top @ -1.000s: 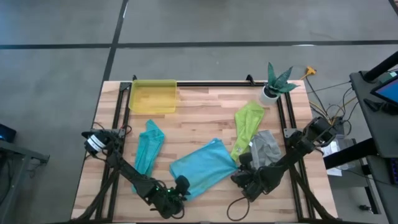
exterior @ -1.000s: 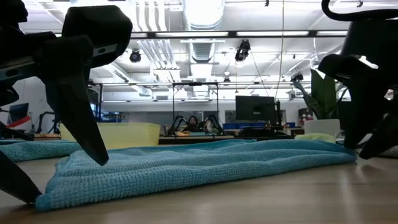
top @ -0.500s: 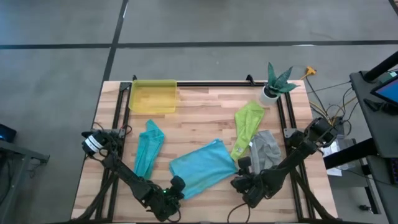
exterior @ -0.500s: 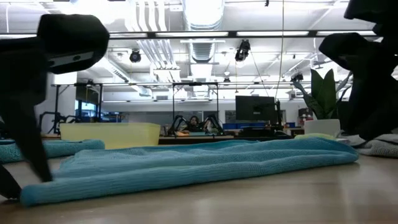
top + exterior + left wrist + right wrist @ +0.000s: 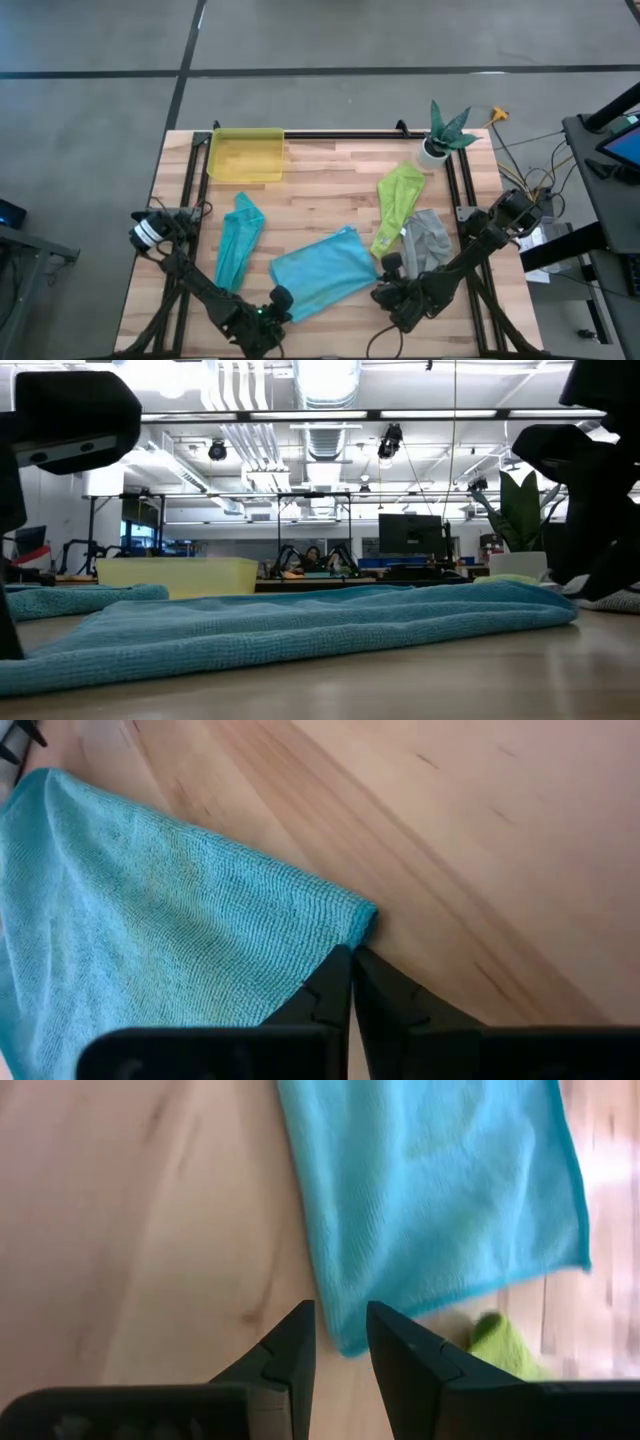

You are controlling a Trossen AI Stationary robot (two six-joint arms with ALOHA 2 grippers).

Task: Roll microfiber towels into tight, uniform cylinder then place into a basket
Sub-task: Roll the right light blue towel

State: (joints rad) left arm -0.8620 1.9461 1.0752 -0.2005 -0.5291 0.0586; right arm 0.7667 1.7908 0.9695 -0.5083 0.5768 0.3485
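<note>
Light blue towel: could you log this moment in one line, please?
left gripper shut on light blue towel corner | right gripper open over other corner

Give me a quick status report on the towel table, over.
Left tool shut on the light blue towel corner. Right tool slightly open at its other near corner, holding nothing. Yellow basket empty at the far edge. Nothing in the way.

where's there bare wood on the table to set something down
Widest bare stretch: between the yellow basket and the white plant pot, above the light blue towel. Another lies right of the teal towel. Crowded on the right, where the lime green towel and grey towel touch.
</note>
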